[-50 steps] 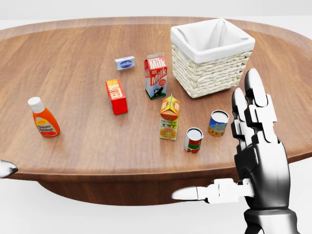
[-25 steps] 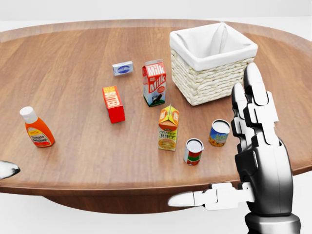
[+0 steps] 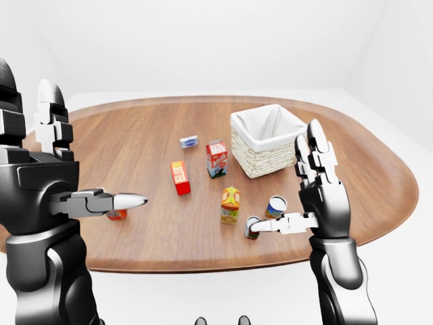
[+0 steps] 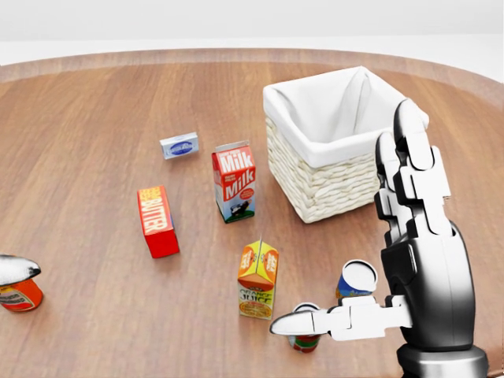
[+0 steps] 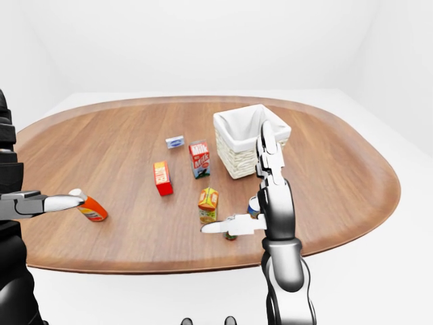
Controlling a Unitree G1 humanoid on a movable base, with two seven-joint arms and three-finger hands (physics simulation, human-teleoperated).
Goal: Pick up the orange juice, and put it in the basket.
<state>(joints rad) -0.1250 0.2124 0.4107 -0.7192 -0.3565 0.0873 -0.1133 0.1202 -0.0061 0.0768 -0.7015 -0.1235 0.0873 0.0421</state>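
The orange juice carton (image 4: 258, 279) stands upright on the wooden table (image 4: 94, 102), below the milk carton in the head view. The white-lined wicker basket (image 4: 315, 185) stands at the upper right and is empty. My right hand (image 4: 350, 236) is open, fingers (image 4: 409, 181) pointing up and thumb stretched left, to the right of the juice and not touching it. My left hand (image 3: 88, 156) is open and empty at the left edge of the left-eye view, far from the juice.
A milk carton (image 4: 234, 183), a red butter box (image 4: 157, 220) and a small blue box (image 4: 179, 146) lie left of the basket. Two cans (image 4: 356, 282) (image 4: 303, 340) stand by my right thumb. A ketchup bottle (image 5: 91, 206) stands at the left.
The whole head view has shifted: the camera has moved closer and the table's things have slid down and grown. My right hand keeps its open pose. Nothing was grasped.
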